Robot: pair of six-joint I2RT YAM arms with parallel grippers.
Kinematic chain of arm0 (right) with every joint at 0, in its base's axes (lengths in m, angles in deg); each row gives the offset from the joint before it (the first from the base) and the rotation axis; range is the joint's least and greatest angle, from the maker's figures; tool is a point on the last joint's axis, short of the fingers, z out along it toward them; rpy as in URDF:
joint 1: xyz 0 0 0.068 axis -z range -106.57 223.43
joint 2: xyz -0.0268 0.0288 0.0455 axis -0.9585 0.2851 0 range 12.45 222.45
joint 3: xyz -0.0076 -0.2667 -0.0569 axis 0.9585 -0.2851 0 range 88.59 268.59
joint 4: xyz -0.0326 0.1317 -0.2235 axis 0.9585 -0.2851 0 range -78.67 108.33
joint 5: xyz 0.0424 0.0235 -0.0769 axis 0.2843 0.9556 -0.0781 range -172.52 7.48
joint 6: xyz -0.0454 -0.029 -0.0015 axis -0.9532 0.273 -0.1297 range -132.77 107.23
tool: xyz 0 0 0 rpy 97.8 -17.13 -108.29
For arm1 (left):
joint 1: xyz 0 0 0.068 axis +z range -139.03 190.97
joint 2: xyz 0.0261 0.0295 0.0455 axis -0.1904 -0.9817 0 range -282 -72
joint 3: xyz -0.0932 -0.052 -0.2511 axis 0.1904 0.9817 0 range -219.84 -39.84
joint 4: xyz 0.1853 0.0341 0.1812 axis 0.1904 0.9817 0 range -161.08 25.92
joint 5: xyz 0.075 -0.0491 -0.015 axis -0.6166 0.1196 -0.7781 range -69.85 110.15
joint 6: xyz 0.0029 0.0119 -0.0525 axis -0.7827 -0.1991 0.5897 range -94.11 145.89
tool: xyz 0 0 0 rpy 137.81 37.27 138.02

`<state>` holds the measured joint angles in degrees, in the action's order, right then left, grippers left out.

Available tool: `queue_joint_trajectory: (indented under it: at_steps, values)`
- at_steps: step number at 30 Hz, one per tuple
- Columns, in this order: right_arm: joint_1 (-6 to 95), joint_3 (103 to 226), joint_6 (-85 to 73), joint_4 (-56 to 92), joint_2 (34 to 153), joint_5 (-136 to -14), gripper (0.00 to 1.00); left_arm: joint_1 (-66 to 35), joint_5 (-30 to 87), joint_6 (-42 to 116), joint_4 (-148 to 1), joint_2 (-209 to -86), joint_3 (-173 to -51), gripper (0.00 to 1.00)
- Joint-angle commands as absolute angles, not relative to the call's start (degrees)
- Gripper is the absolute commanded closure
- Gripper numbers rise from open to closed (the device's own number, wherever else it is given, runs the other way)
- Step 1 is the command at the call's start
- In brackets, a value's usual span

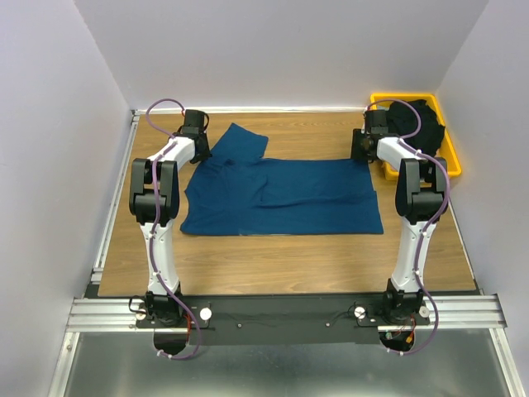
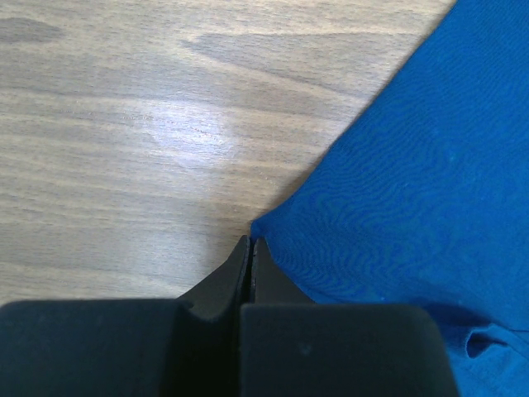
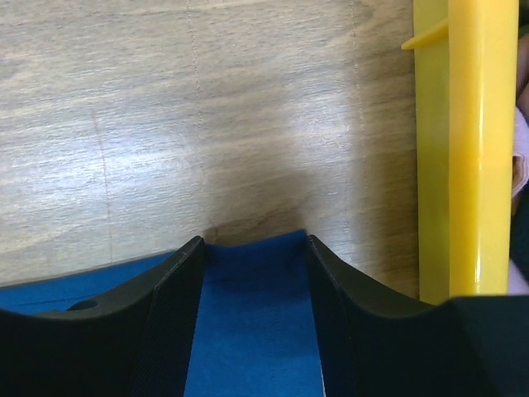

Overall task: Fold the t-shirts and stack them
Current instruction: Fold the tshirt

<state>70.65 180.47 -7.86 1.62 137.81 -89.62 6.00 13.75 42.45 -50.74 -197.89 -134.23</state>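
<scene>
A navy-blue t-shirt (image 1: 281, 198) lies spread flat across the middle of the table, one sleeve pointing toward the back left; no print shows. My left gripper (image 1: 201, 136) is at its back left edge. In the left wrist view its jaws (image 2: 250, 241) are shut, with the shirt's edge (image 2: 413, 165) coming to a point right at the tips. My right gripper (image 1: 361, 149) is open at the shirt's back right corner. That corner (image 3: 256, 314) lies between its fingers (image 3: 256, 240). A black t-shirt (image 1: 417, 120) sits bunched in the yellow tray.
The yellow tray (image 1: 453, 157) stands at the back right, its wall (image 3: 475, 165) just right of my right gripper. A bit of pale cloth (image 3: 521, 165) shows inside it. Grey walls enclose the table on three sides.
</scene>
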Motion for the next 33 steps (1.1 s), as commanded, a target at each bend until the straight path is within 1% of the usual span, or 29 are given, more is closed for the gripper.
queue_joint_trajectory:
  at_steps: [1,4,7,8,10,12,13,15,20,25,33]
  values:
    - [71.3,181.2,-9.2,0.9,140.9,-89.4,0.41,6.5,13.5,42.2,-49.3,-198.9,-133.4,1.0]
    - [71.3,180.4,-9.5,0.9,140.9,-87.7,0.44,6.5,13.5,42.2,-49.5,-198.8,-133.3,1.0]
    - [71.3,179.8,-9.6,0.8,140.7,-86.8,0.61,6.5,13.6,42.2,-49.8,-198.6,-132.7,1.0]
    - [71.2,179.8,-9.7,0.8,140.5,-86.6,0.75,6.6,13.6,42.1,-49.8,-198.5,-132.7,1.0]
    - [71.3,180.3,-9.7,0.7,140.0,-86.1,0.87,6.5,14.6,41.1,-49.7,-198.1,-133.3,1.0]
    - [71.2,181.0,-9.7,0.2,139.5,-85.7,0.87,6.5,15.0,40.7,-49.4,-197.7,-133.9,1.0]
    - [71.3,181.7,-9.6,-0.1,139.0,-85.4,0.93,6.5,15.1,40.6,-49.5,-196.9,-134.1,1.0]
    - [71.3,181.9,-9.0,-0.7,137.4,-85.7,0.99,6.8,15.2,40.6,-49.7,-195.8,-133.9,1.0]
    - [71.3,180.9,-7.5,-1.0,133.1,-86.7,0.99,7.4,16.5,41.3,-52.4,-190.6,-131.4,1.0]
    - [71.4,177.2,-4.5,-0.9,128.1,-87.5,0.99,7.7,16.9,41.3,-53.8,-186.3,-128.3,1.0]
    - [72.2,170.8,1.3,-0.9,119.7,-87.7,0.99,8.5,17.7,43.4,-57.8,-178.6,-119.6,1.0]
